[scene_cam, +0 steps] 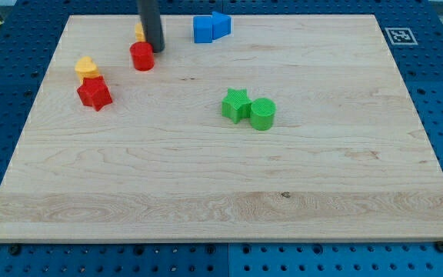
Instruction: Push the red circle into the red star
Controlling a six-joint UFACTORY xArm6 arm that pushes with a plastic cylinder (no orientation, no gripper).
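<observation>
The red circle (141, 56) sits near the view's top left of the wooden board (229, 192). The red star (94, 93) lies to its lower left, a short gap away, with a yellow heart-like block (87, 68) touching the star's upper side. My tip (157, 48) stands just to the upper right of the red circle, at or almost at its edge; contact cannot be told. A yellow block (139, 32) is partly hidden behind the rod.
Two blue blocks (211, 28) sit together at the view's top centre. A green star (236, 105) and a green circle (262, 114) touch each other near the board's middle. A marker tag (398, 35) is at the top right, off the board.
</observation>
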